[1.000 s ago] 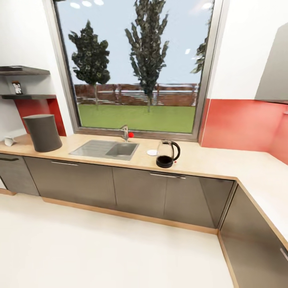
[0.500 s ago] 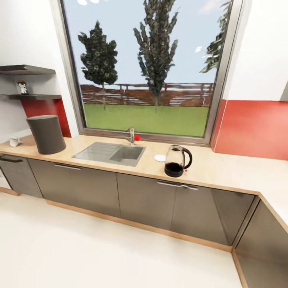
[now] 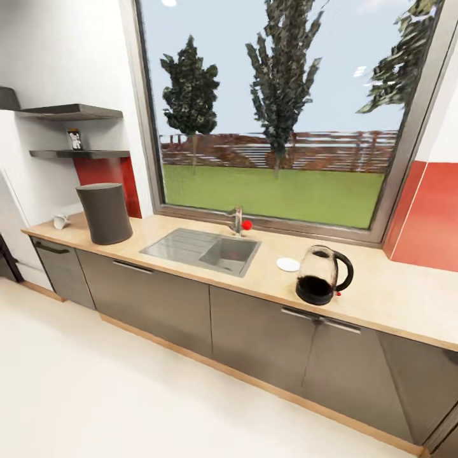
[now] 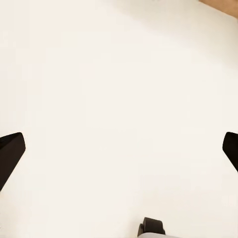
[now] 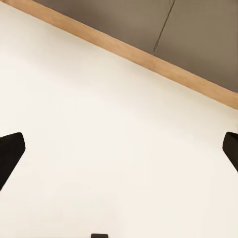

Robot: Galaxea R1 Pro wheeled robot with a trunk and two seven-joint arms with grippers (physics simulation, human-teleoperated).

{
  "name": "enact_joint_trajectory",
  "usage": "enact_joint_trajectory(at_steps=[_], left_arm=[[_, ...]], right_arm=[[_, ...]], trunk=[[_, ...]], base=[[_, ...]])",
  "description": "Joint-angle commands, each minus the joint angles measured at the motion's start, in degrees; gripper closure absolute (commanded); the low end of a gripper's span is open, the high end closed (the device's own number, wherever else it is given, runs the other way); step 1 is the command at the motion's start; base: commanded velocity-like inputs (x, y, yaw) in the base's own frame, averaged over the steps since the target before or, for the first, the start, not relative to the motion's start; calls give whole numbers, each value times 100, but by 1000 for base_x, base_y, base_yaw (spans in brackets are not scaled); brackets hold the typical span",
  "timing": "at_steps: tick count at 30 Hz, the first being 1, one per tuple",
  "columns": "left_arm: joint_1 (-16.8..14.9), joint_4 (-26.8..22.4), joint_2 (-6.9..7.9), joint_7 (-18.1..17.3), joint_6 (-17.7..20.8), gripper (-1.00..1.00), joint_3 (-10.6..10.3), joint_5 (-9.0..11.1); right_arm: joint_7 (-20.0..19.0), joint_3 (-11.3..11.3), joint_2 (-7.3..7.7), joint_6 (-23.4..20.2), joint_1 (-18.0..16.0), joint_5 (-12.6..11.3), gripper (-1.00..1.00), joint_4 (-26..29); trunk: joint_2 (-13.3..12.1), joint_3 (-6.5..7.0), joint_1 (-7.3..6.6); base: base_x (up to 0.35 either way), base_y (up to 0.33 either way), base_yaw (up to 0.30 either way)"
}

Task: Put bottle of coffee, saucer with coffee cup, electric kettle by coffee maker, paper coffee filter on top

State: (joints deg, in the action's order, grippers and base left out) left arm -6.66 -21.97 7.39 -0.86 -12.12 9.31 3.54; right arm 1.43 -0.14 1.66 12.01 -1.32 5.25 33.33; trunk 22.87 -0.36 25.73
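Window glass (image 3: pixel 280 114) spans the wall above the kitchen run, framed in grey metal, with trees, a fence and a lawn behind it. Below it stretches the surface (image 3: pixel 381 299), a long pale wood-grain slab with a thin light edge, carried on flat grey cabinet doors (image 3: pixel 254 334) with slim bar handles. The floor (image 3: pixel 95 394) is a smooth, matte cream sheet. Red panels (image 3: pixel 429 219) back the wall at the far right and beside the shelves. A rectangular steel sink (image 3: pixel 203 250) with a ribbed drainer is set into the surface under the window, a small tap (image 3: pixel 237 221) with a red knob behind it.

The coffee maker (image 3: pixel 105 213), a dark grey tapered cylinder, stands on the surface left of the sink. The electric kettle (image 3: pixel 322 276), a rounded clear body on a black base with a black loop handle, stands well to the right of the sink, and the saucer (image 3: pixel 288 264), a flat white disc, lies just beside it toward the window. The coffee cup (image 3: pixel 61 221), small and white, sits at the surface's left end. Two dark slab shelves (image 3: pixel 79 153) hang above it; the lower one carries the bottle of coffee (image 3: pixel 75 139).

In the wrist views, the left hand (image 4: pixel 119 151) and right hand (image 5: pixel 119 148) hang over the floor, black fingertips spread wide apart, holding nothing.
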Motion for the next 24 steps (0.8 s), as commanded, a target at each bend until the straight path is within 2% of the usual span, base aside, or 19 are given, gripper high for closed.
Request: enact_joint_trajectory(at_steps=[1,24], left_arm=[[-4,8,0,-9,-18,-100,1,38],[-4,21,0,-8,-18,-100,1,40]], right_arm=[[15,-2,1,11,0,55,-100,-1],[15,0,1,11,0,55,-100,-2]], trunk=[[5,-4,5],[5,-4,5]], base=[[325,120,274],[293,189,275]])
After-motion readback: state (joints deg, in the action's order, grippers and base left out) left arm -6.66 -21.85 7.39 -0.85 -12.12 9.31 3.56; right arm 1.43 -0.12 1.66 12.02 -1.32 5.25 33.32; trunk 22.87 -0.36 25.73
